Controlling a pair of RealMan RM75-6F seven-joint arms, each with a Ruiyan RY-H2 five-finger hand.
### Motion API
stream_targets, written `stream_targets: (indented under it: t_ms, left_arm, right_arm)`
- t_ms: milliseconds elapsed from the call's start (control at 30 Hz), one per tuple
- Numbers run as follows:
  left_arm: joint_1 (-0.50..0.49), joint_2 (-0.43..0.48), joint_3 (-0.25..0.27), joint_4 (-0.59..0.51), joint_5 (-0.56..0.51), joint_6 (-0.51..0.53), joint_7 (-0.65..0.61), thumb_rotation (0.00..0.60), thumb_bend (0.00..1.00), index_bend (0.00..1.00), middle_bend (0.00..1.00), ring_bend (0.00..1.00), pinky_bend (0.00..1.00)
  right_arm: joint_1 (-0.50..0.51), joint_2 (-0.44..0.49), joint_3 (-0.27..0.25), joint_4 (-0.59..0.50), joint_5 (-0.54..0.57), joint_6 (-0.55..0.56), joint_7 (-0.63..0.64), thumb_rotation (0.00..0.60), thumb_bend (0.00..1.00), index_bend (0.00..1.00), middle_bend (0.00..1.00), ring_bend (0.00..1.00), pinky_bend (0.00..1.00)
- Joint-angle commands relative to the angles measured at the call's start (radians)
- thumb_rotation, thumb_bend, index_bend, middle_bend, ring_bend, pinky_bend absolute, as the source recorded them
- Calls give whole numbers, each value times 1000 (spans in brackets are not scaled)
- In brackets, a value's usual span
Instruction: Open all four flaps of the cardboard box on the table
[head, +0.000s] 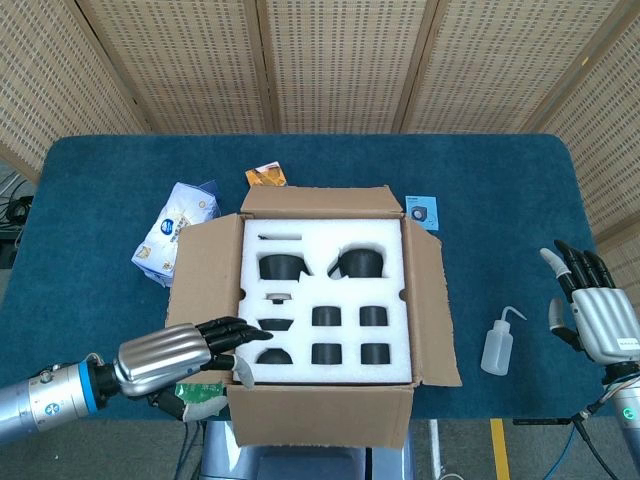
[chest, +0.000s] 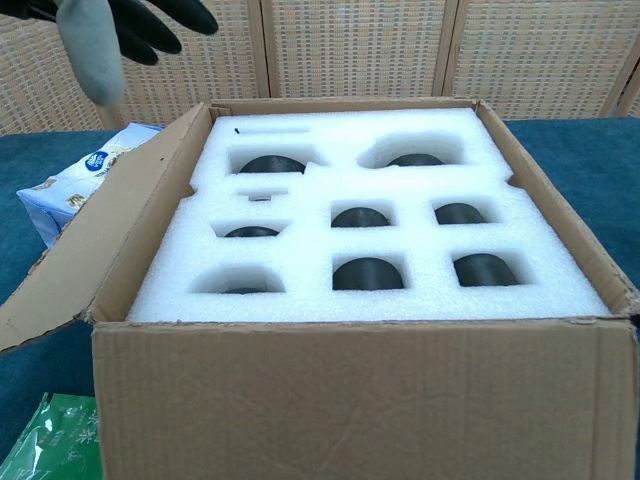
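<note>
The cardboard box (head: 320, 300) stands mid-table with a white foam insert (chest: 370, 225) showing inside. Its far flap (head: 320, 202), left flap (head: 200, 275) and right flap (head: 432, 300) stand outward. The near flap (head: 320, 415) hangs down the front, filling the bottom of the chest view (chest: 350, 400). My left hand (head: 180, 355) hovers at the box's near left corner with fingers stretched out and nothing held; its fingertips (chest: 110, 25) show at the top left of the chest view. My right hand (head: 590, 310) is spread at the table's right edge, far from the box.
A white-and-blue packet (head: 175, 230) lies left of the box, an orange packet (head: 266, 177) behind it, a blue card (head: 422, 211) at its far right corner. A squeeze bottle (head: 497, 345) stands right of the box. A green sachet (chest: 50, 445) lies under my left hand.
</note>
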Motion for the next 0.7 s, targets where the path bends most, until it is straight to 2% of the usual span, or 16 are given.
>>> stream_targets:
  t_ms: [33, 133, 233, 333, 433, 500, 700]
  left_arm:
    - [154, -32, -7, 24, -205, 68, 316, 101, 428, 331, 0, 0, 0]
    - [258, -97, -1, 32, -294, 166, 511, 224, 425, 295, 0, 0, 0]
    - [360, -188, 4, 57, -371, 278, 701, 283, 424, 234, 0, 0, 0]
    - [433, -259, 10, 90, -407, 367, 834, 341, 421, 183, 0, 0, 0]
    - [506, -336, 14, 137, -440, 461, 949, 380, 420, 160, 0, 0, 0]
    - [539, -368, 21, 165, -454, 498, 983, 391, 420, 155, 0, 0, 0]
    - [625, -432, 41, 240, -510, 582, 1015, 394, 418, 155, 0, 0, 0]
  right_arm:
    - [1, -11, 1, 19, 4, -4, 13, 600, 775, 0, 0, 0, 0]
    - [-1, -21, 3, 38, 5, 2, 30, 600, 775, 0, 0, 0, 0]
    - [-6, -36, 9, 58, 12, 14, 48, 600, 775, 0, 0, 0, 0]
    - [-10, -45, 10, 71, 14, 23, 59, 600, 775, 0, 0, 0, 0]
    - [-17, -54, 11, 84, 15, 35, 68, 600, 765, 0, 0, 0, 0]
    - [-23, -60, 10, 91, 15, 43, 70, 600, 757, 0, 0, 0, 0]
    - [-45, -79, 4, 107, 16, 73, 69, 600, 749, 0, 0, 0, 0]
